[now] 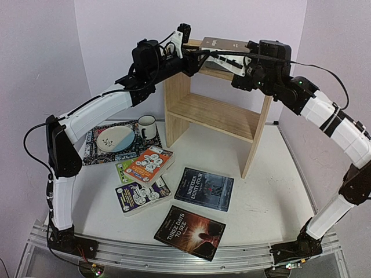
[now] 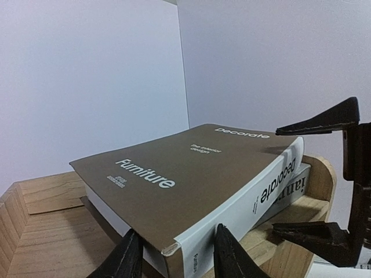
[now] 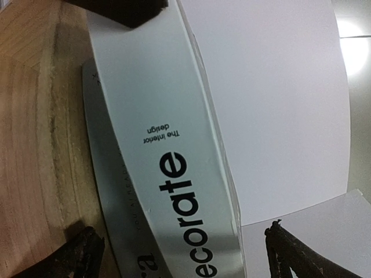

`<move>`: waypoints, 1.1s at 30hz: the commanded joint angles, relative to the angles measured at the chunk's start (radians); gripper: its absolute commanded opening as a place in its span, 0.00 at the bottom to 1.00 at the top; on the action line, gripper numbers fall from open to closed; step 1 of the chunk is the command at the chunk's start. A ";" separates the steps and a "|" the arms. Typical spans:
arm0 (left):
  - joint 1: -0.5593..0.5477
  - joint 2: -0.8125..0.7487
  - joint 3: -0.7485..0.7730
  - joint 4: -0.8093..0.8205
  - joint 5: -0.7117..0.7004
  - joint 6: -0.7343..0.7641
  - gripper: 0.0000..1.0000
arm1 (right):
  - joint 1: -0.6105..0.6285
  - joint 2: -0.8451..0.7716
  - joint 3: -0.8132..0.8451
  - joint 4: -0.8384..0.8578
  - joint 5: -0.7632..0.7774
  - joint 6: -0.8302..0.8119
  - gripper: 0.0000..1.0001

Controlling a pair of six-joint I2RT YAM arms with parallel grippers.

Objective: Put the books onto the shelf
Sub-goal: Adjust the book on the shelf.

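Both arms reach up to shelf (image 1: 255, 142) top, at far centre of table (image 1: 266, 191). Brown "Decorate" bk (image 2: 191, 174) lies flat on top board, stacked on grey "ianra" bk (image 2: 293, 189), spines facing near side.

L gripper (image 2: 179, 230) sits at near corner of "Decorate": one finger by cover edge, the other vs white spine, corner btwn them. Fingers partly closed in. Can't tell if they actually pinch the bk or just bracket it.

R gripper (image 2: 277, 180) is at R end of the stack, fingers spread wide, one above the cover, one low by shelf edge. Holds nothing; not touching either bk as far as R wrist view shows.

Other five bks are flat on table, near side of shelf:
- orange bk (image 1: 149, 164) lying partly over green bk (image 1: 121, 169), L of centre
- purple bk (image 1: 141, 195) just nearer than those
- "Nineteen Eighty-Four" (image 1: 204, 189) at centre
- "Three Days to See" (image 1: 189, 231) nearest, close to arm bases

Placemat (image 1: 93, 152) lies far L w/ plate (image 1: 114, 139) on it & white mug (image 1: 146, 127) at its R edge, next to shelf's L panel.
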 commanded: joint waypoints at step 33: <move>0.044 0.242 0.302 0.103 0.099 -0.160 0.34 | 0.027 -0.312 -0.090 -0.090 -0.275 0.369 0.98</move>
